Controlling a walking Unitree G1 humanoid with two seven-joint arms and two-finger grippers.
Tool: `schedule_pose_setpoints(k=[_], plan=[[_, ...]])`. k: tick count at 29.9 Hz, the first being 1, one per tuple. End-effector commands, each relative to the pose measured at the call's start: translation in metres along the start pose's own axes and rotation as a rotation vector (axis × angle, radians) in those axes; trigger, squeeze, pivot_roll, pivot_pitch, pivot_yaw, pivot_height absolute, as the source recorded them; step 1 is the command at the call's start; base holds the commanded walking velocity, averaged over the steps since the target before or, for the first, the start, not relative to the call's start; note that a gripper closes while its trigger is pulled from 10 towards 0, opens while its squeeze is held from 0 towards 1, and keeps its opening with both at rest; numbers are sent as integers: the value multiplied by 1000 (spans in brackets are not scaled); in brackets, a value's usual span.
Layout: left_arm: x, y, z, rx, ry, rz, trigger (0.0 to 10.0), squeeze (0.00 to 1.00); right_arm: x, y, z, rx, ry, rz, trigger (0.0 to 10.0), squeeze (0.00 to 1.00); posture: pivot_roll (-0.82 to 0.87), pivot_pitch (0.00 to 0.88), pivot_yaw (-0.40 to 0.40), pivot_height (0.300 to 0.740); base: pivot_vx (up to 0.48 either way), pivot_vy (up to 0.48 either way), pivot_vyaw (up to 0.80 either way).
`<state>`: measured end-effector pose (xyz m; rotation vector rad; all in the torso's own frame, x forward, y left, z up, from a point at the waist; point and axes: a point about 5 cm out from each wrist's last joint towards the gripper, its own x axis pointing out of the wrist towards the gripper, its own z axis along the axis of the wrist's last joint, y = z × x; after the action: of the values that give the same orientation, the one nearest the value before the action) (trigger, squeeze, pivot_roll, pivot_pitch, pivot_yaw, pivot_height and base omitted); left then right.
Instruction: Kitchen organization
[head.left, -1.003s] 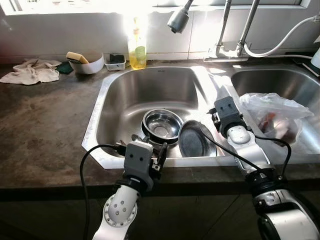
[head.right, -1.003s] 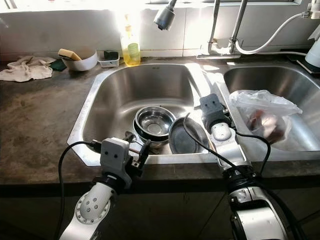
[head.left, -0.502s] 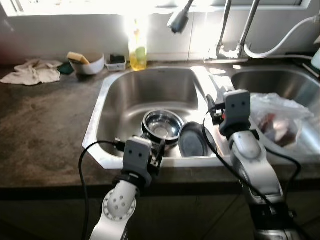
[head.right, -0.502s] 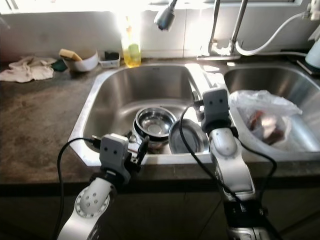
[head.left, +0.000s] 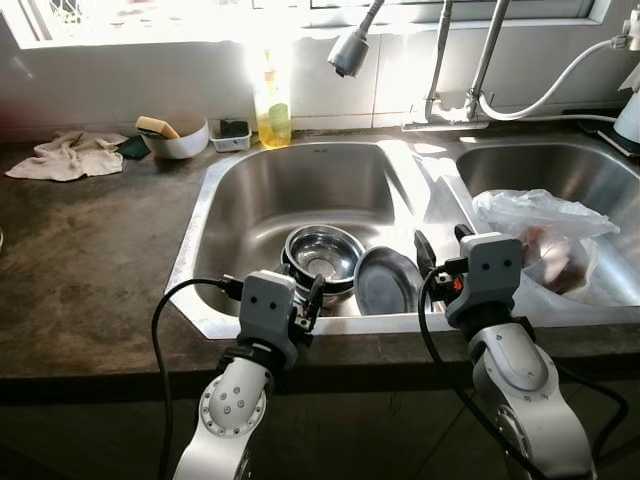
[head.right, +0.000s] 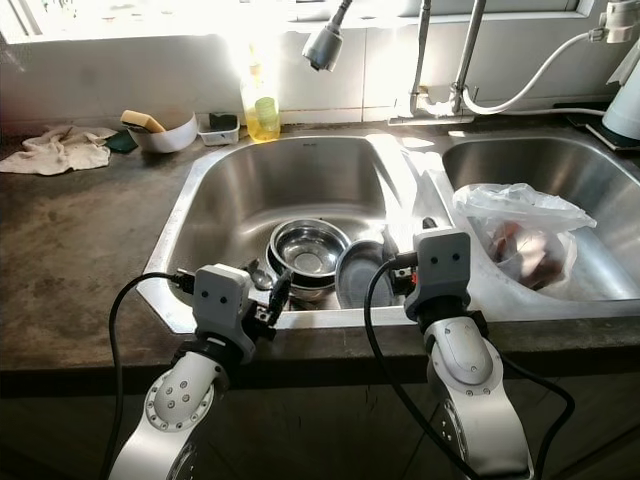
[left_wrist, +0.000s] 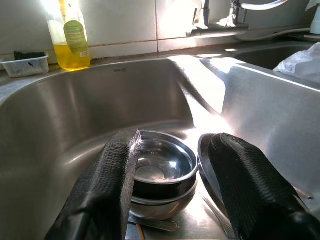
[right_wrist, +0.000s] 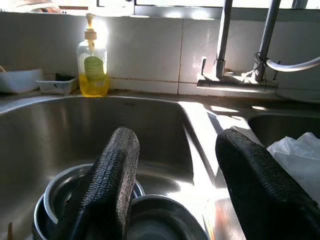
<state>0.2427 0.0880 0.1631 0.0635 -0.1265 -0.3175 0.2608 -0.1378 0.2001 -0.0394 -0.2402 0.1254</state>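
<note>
Two shiny steel bowls (head.left: 324, 256) sit nested in the left sink basin (head.left: 300, 190), a darker round plate (head.left: 388, 282) leaning just beside them toward the divider. The left gripper (head.left: 314, 297) hovers at the basin's front rim, fingers spread and empty. The right gripper (head.left: 440, 250) hangs over the divider, fingers likewise parted. A yellow soap bottle (head.left: 272, 100) stands behind the basin.

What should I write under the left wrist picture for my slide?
Open left gripper poised above stacked steel bowls in the sink.
</note>
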Motion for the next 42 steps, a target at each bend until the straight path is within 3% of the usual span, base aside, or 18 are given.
schedule_pose_setpoints(k=[1, 12, 22, 34, 42], plan=[[-1, 0, 0, -3, -4, -9, 10000, 0, -1, 5, 5, 19, -14, 24, 10000, 0, 56, 16, -3, 740, 0, 0, 0], [3, -1, 0, -7, -13, -20, 10000, 0, 7, 9, 8, 11, -29, 38, 10000, 0, 58, 6, -9, 740, 0, 414, 800], [5, -3, 0, 1, -18, -35, 10000, 0, 8, 5, 5, -19, -22, 29, 10000, 0, 55, 9, -5, 740, 0, 0, 800], [5, -3, -1, -6, -16, -37, 10000, 0, 10, 9, 5, -12, -22, 39, 10000, 0, 59, 12, -6, 740, 0, 419, 800], [6, -3, 0, 4, -21, -30, 10000, 0, 13, 10, 4, -16, -8, 43, 10000, 0, 57, 17, -4, 740, 0, 0, 800]])
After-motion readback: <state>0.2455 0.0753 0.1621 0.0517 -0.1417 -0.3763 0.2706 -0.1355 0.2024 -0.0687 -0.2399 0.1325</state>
